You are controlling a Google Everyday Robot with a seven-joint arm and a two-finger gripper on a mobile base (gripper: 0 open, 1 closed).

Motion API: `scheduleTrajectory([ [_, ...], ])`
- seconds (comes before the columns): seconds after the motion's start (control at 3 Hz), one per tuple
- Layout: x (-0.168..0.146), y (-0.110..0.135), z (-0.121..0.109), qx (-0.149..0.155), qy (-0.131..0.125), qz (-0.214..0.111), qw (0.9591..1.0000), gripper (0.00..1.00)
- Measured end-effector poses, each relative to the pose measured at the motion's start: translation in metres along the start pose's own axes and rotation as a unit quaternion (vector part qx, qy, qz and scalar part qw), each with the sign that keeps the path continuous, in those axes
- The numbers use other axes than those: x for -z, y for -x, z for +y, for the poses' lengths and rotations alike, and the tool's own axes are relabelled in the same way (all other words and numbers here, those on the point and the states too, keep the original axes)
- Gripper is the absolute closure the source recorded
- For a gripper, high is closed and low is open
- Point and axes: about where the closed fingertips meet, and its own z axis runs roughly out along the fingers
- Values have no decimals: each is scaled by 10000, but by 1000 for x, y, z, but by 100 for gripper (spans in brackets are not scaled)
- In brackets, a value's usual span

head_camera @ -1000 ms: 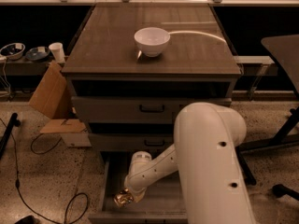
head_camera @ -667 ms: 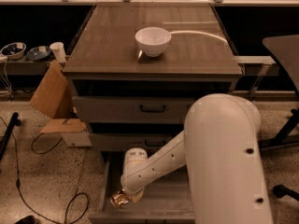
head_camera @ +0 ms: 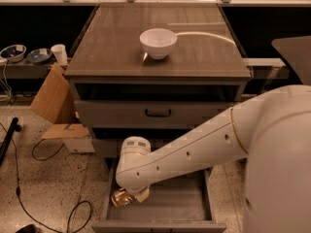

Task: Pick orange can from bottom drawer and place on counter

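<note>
The bottom drawer [head_camera: 194, 205] is pulled open and shows a plain grey inside. A small shiny orange-brown thing, which I take for the orange can [head_camera: 118, 198], is held over the drawer's left side. My gripper [head_camera: 130, 196] points down over the drawer right at the can, mostly hidden under my white wrist [head_camera: 133, 166]. It holds the can. The counter [head_camera: 112, 52] is the wood-grain top of the cabinet, above.
A white bowl [head_camera: 158, 42] stands on the counter near its middle. The upper drawer with a dark handle [head_camera: 158, 113] is shut. A cardboard box [head_camera: 51, 101] leans at the cabinet's left. Cables [head_camera: 48, 152] lie on the floor. A shelf holds bowls and a cup [head_camera: 60, 54].
My arm has swung a little left and up, bringing the wrist over the can. The can has risen with my gripper.
</note>
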Motion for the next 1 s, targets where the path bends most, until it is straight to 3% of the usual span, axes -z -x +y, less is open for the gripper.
scheduleTrajectory([
  [0.33, 80, -14, -19, -269, -90, 193, 9994, 100],
  [0.67, 116, -22, -29, -470, -170, 291, 9983, 100],
  [1.0, 116, -22, -29, -470, -170, 291, 9983, 100],
])
